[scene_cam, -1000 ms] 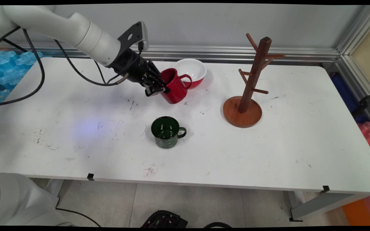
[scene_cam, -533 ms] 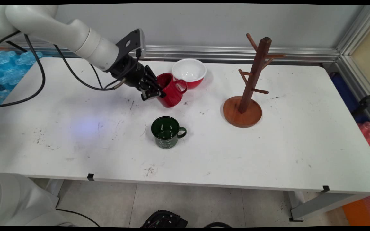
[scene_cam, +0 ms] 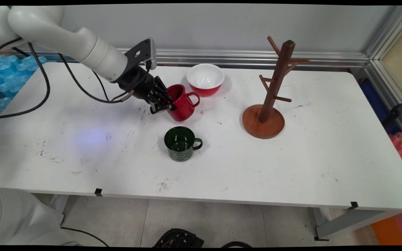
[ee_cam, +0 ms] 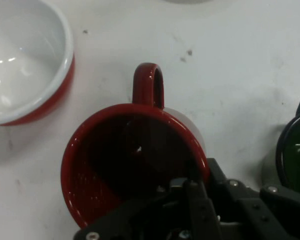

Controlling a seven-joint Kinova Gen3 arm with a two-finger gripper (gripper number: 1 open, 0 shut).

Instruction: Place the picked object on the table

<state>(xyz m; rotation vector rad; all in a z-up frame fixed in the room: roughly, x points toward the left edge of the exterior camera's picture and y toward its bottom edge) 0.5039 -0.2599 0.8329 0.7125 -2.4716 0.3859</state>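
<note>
My gripper (scene_cam: 168, 104) is shut on the rim of a red mug (scene_cam: 181, 103), one finger inside and one outside its left wall. The mug tilts toward the arm, its handle pointing right, and hangs just above the table or touches it. In the hand view the red mug (ee_cam: 135, 160) fills the middle with its handle pointing up, and the gripper (ee_cam: 190, 192) clamps its near rim. A red bowl with a white inside (scene_cam: 205, 79) stands just behind and to the right. A dark green mug (scene_cam: 181, 142) stands in front of the red one.
A wooden mug tree (scene_cam: 269, 90) with several pegs stands on a round base to the right. In the hand view the bowl (ee_cam: 25, 75) lies upper left and the green mug (ee_cam: 295, 155) at the right edge. Black cables hang from the arm at left.
The gripper has carried the red mug left and down toward the table, away from the bowl. The bowl, hidden in part before, now shows whole.
</note>
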